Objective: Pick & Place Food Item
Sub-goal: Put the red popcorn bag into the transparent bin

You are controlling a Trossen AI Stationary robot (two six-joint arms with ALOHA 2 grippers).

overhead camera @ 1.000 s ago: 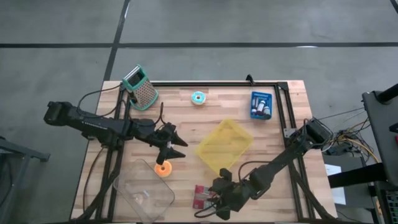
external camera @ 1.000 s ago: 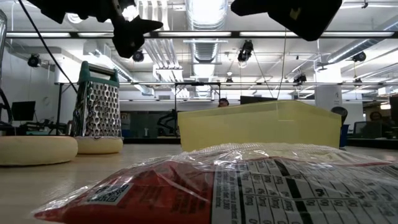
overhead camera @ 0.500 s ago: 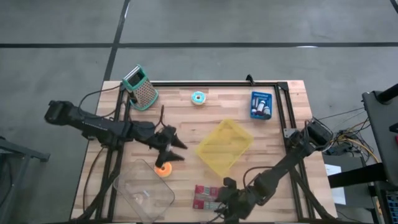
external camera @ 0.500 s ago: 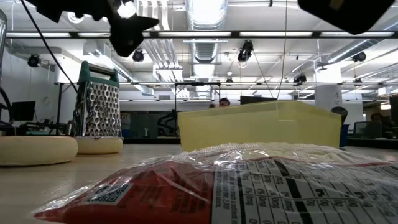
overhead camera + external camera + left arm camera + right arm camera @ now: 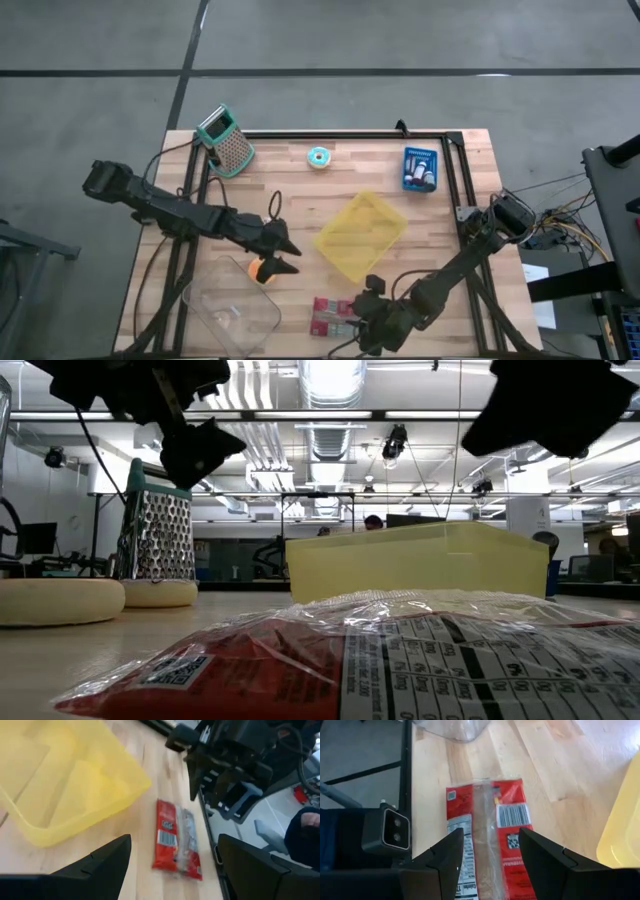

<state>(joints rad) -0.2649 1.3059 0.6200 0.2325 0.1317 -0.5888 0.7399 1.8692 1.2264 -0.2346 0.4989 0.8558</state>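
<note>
Wooden worktop [image 5: 300, 185]: your red packet [image 5: 333, 317] lies flat near the front edge, your right hand [image 5: 362, 322] spread just above it, holding nothing. Left hand [image 5: 281, 256] gapes empty by the orange piece [image 5: 259, 270]. Slippery film could skid from your pinch, missing the tray [image 5: 360, 236].

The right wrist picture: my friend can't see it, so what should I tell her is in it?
A red snack packet lies flat on the wooden table, just ahead of the right gripper, whose dark fingers are open. A yellow tray shows at one edge, and a clear plastic tub lies beyond the packet.
</note>
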